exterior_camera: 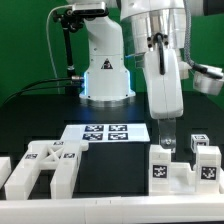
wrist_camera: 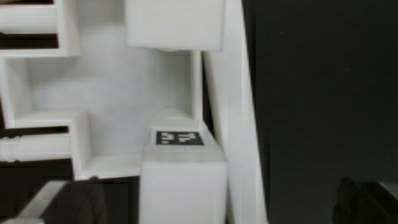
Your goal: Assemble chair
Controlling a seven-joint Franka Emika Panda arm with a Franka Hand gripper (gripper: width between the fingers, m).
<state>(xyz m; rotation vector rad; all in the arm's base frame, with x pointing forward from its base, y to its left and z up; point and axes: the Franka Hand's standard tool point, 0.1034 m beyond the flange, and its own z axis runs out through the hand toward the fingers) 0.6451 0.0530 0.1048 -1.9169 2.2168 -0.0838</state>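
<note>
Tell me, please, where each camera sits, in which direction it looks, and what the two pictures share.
Exterior view: off the arm, raised a little, facing the robot's white base across the black table; it shows the arm and the claw over white blocky chair parts.
Wrist view: on the wrist, looking closely at a white chair part bearing a black-and-white tag; the claw's two fingers show at the bottom corners.
Shared: white tagged chair parts on the black table; which piece matches, I cannot tell.
</note>
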